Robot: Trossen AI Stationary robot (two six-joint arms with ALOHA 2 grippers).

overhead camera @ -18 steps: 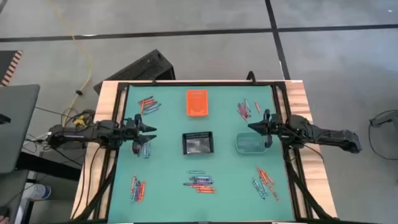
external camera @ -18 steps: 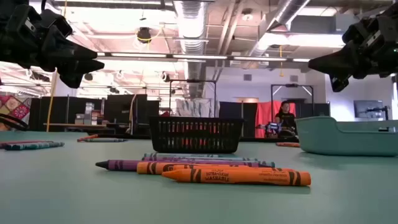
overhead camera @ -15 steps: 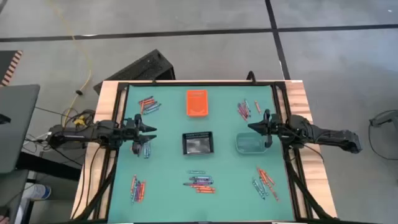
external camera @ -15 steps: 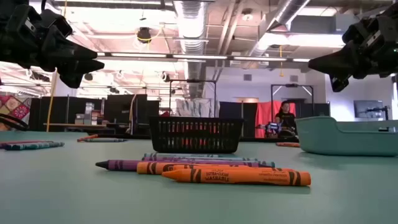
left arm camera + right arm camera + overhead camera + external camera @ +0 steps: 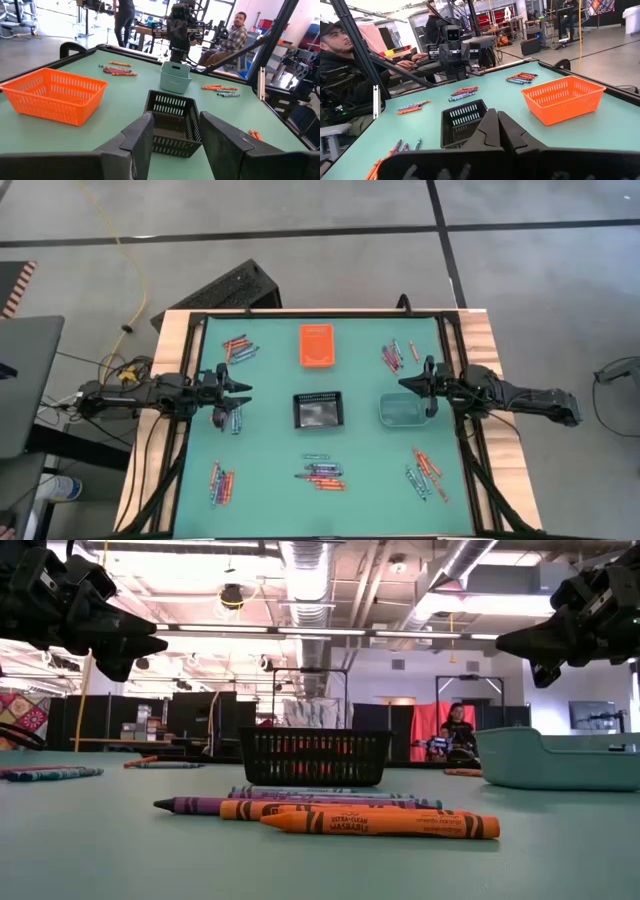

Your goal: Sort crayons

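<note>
Several crayons (image 5: 237,420) lie just beside our released left pincer (image 5: 240,388), so we should lower squarely over one stick, right pincer (image 5: 405,383) clenched empty.

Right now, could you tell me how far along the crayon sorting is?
Nothing looks sorted yet: the orange bin, black mesh bin and teal bin show no crayons inside. Nothing is in hand: the left gripper hovers open at the mat's left, the right gripper hovers shut by the teal bin. All the crayons are left, lying in scattered clusters on the mat.
</note>
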